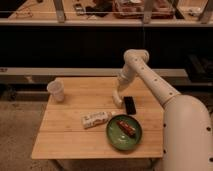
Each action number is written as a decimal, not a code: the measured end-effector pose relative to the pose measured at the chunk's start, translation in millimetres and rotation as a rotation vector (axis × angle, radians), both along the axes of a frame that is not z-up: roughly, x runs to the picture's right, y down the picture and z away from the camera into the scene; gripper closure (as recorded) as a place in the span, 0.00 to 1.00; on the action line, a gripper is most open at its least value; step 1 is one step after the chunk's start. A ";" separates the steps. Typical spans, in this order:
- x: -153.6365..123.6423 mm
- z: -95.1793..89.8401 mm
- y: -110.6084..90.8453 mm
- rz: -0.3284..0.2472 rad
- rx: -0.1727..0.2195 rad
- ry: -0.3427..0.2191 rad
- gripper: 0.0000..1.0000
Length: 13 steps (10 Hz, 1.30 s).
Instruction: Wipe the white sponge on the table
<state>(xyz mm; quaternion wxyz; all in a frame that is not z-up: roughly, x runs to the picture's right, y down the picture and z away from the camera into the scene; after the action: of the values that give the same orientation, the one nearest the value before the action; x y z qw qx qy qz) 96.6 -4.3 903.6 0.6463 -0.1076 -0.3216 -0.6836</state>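
Note:
The white sponge [117, 100] is a small pale block on the light wooden table [70, 135], just left of the black phone [130, 105]. My gripper [118, 93] comes down from the arm's elbow at the table's far edge and hovers above the sponge, covering part of it. The sponge rests on the tabletop at the middle right.
A translucent white cup [56, 91] stands at the far left corner. A long white printed packet [95, 119] lies at the centre. A green plate [116, 140] with a snack bar [126, 127] sits at the front right. A dark shelf runs behind the table.

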 end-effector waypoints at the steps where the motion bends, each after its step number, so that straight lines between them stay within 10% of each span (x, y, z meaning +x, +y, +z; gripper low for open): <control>1: -2.4 2.2 0.0 -0.006 0.006 0.000 0.20; 7: -4.7 19.1 18.0 -0.013 -0.014 0.020 0.22; 13: -3.7 37.1 32.3 -0.005 -0.024 0.058 0.76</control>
<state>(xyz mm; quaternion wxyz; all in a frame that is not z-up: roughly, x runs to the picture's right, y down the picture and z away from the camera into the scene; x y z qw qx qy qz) 92.9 28.0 940.7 0.6524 -0.1358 -0.3105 -0.6779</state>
